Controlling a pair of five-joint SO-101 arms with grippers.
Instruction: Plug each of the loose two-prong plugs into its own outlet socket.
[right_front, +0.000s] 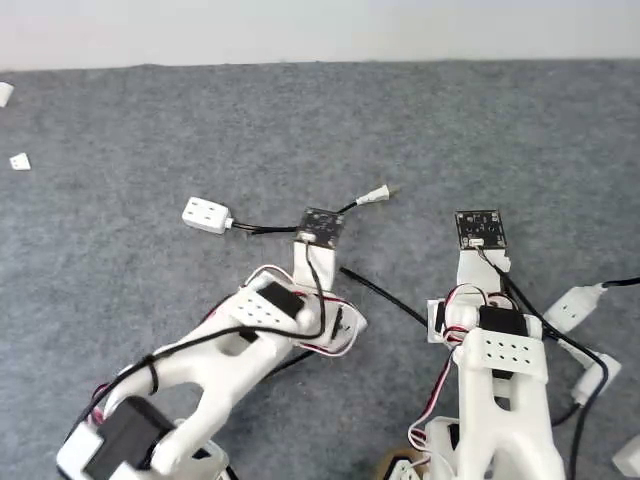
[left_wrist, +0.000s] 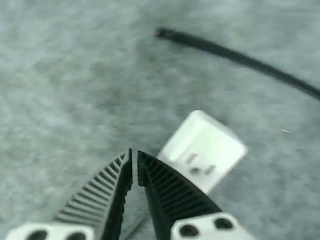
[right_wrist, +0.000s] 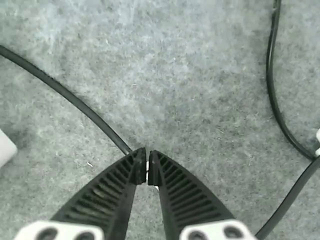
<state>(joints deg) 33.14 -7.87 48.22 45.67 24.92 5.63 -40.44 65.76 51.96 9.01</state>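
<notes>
Pincer (left_wrist: 134, 162) on the left sits closed, empty, just beside outlet socket (left_wrist: 202, 150).

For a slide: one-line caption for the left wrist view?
Left claw, shut, next to a white outlet socket on grey carpet, black cable beyond.

Open grey table (right_front: 300, 120) stretches wide beyond both arms; a white outlet block (right_front: 207, 215) and a loose plug (right_front: 375, 195) lie there, well apart; a black cable (right_front: 380, 295) crosses the gap between the arms; a second outlet block (left_wrist: 205, 147) sits just beside the left pincer (left_wrist: 134, 161); cables (right_wrist: 272, 75) flank the right pincer (right_wrist: 147, 169) on both sides.
</notes>
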